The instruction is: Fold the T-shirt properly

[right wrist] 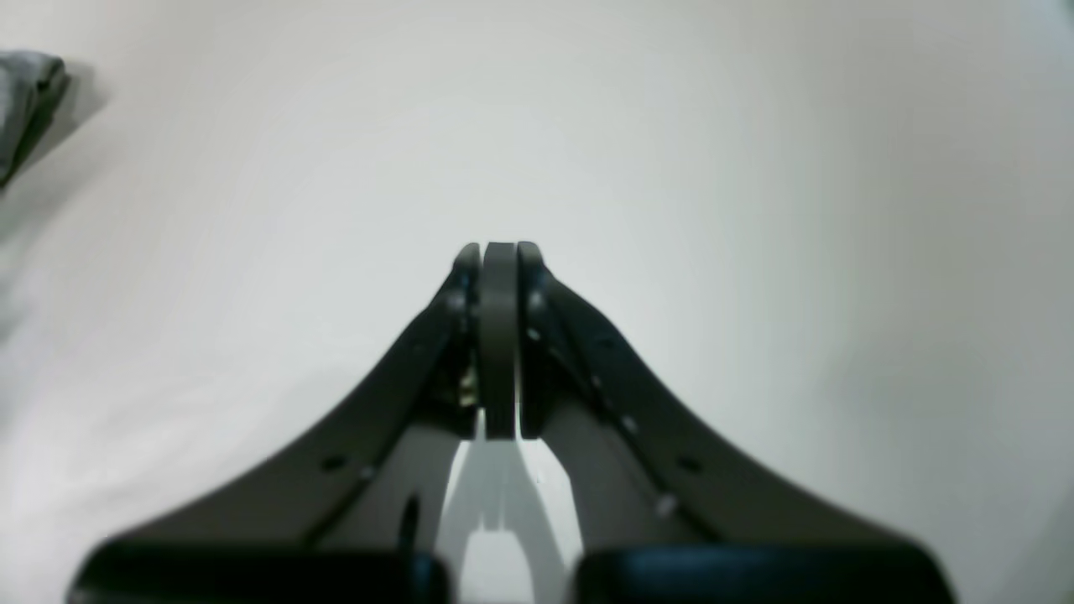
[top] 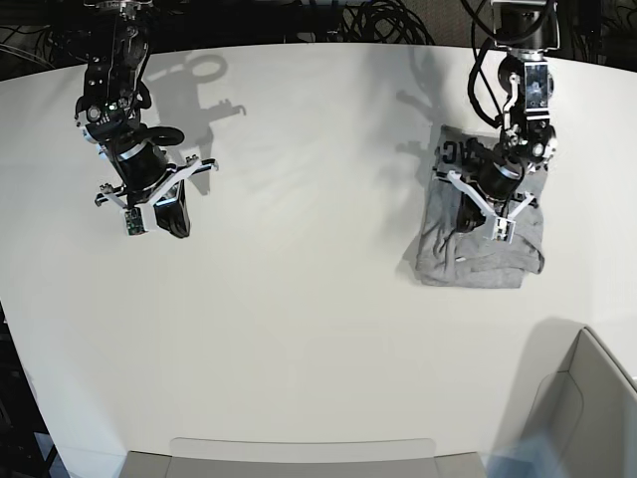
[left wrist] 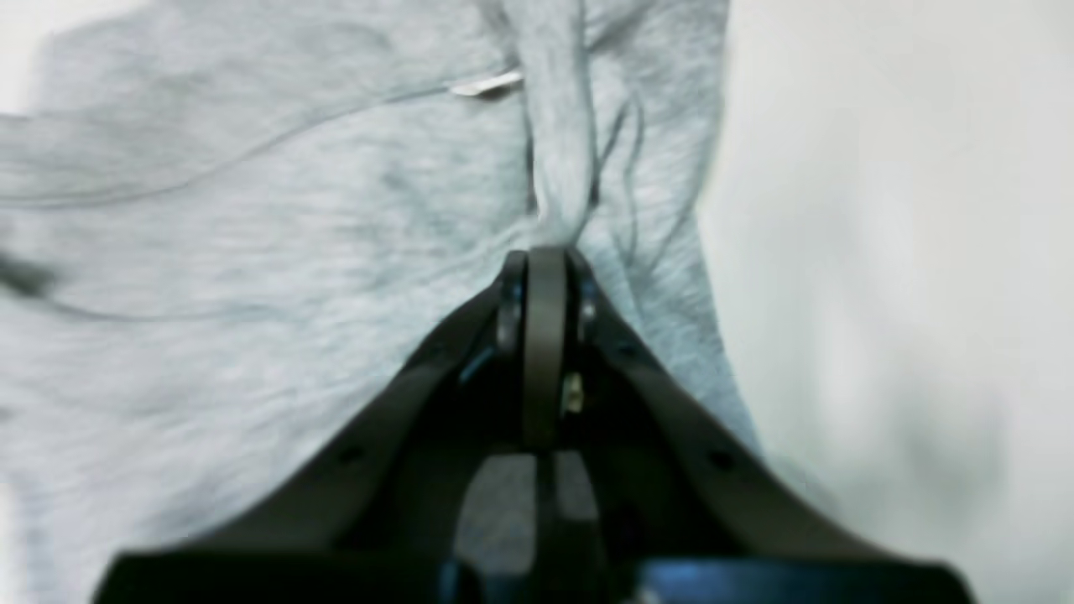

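White table [top: 299, 319]; left tool [left wrist: 545, 252] pinching T-shirt [top: 478, 249] fold; right tool [right wrist: 499, 247] pressed together, empty, hovering well apart.

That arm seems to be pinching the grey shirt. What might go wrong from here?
1. The left gripper is shut on a bunched ridge of the T-shirt. Lifting might drag several layers and spoil the fold.
2. The shirt lies near the table edge on that side, so a pull outward may slide it off.
3. The right gripper hangs shut over bare table, far away, so it likely cannot steady the cloth.
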`<move>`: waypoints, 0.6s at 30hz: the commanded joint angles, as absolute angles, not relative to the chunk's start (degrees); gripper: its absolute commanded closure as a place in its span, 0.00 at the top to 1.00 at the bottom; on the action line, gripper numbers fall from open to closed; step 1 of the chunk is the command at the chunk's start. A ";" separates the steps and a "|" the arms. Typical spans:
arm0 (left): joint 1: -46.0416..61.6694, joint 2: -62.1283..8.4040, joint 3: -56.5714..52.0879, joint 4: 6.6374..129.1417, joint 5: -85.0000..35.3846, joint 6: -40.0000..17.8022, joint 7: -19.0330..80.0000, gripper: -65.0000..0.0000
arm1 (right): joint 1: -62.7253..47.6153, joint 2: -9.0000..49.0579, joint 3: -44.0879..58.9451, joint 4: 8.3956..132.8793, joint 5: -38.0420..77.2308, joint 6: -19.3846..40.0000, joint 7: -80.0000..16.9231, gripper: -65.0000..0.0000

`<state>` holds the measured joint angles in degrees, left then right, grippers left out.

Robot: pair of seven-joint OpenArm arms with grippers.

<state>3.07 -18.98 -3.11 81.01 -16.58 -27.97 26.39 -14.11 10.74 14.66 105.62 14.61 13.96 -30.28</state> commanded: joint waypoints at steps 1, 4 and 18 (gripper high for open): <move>2.33 -19.74 -3.56 86.02 -17.45 -28.26 24.31 0.00 | -13.67 11.21 14.81 107.74 14.99 14.11 -28.70 0.00; 4.97 -19.56 -3.65 94.73 -17.36 -28.00 24.31 0.00 | -14.20 11.21 14.90 110.46 14.90 14.20 -28.79 0.00; 24.66 -8.40 -18.59 111.69 -17.36 -27.91 24.31 0.00 | -34.42 15.96 15.08 118.29 16.84 14.20 -28.18 0.00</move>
<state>24.62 -7.86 -18.02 110.45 -16.69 -27.88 25.69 -34.11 15.44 14.79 117.16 15.88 13.87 -29.98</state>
